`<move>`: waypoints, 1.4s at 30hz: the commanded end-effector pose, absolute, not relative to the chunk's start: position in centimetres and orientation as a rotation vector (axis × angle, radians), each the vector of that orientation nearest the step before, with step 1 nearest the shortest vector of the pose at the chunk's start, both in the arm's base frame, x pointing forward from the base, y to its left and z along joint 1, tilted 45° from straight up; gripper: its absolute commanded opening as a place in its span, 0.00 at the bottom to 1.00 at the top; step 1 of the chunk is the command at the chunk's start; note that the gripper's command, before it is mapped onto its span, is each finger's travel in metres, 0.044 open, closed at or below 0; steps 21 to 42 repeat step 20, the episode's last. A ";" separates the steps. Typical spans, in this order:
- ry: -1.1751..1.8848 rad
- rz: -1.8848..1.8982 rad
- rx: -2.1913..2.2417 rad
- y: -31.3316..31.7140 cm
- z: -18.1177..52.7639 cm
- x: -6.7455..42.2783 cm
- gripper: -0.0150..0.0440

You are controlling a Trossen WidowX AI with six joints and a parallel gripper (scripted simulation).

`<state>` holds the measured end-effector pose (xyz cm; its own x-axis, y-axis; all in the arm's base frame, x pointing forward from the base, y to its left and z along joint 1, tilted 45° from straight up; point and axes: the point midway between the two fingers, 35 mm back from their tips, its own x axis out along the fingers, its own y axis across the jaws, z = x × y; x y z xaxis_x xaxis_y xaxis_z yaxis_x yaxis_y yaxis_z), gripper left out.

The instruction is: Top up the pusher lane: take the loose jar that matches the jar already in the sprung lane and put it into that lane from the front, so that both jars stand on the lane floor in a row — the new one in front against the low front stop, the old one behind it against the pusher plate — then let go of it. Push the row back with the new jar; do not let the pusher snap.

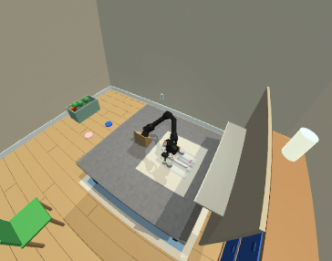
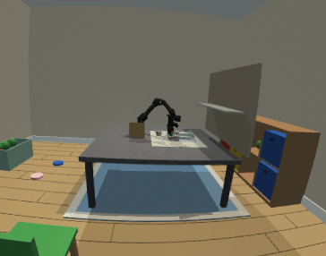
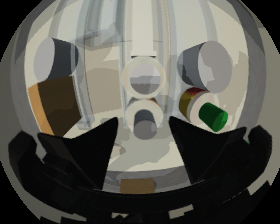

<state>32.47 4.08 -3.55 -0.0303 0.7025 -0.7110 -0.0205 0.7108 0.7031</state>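
Note:
My gripper (image 3: 144, 120) (image 2: 171, 133) is open, pointing down at the front end of the sprung lane. Its fingertips stand left and right of the near jar (image 3: 144, 111), which has a white round top and a grey knob; gaps show on both sides. The other jar (image 3: 143, 76), with a pale ring-like top, stands directly behind it in the same line, close to or touching it. A white pusher bar (image 3: 142, 32) runs back from behind that far jar. The low front stop and the jars' bases are hard to make out.
A jar with a green cap (image 3: 213, 117) is right of the lane. Grey cylinders (image 3: 215, 66) (image 3: 44, 57) stand on either side, and a brown block (image 3: 58, 105) is at left. Clear lane walls run alongside. A wooden panel (image 2: 137, 130) stands near the arm's base.

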 end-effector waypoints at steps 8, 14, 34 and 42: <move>1.489 0.635 0.573 3.3 -2.8 32.1 0.78; 1.490 0.635 0.573 3.1 -2.8 30.2 0.78; 1.491 0.634 0.574 3.0 -2.9 28.2 0.78; 1.491 0.634 0.574 3.0 -2.9 28.2 0.78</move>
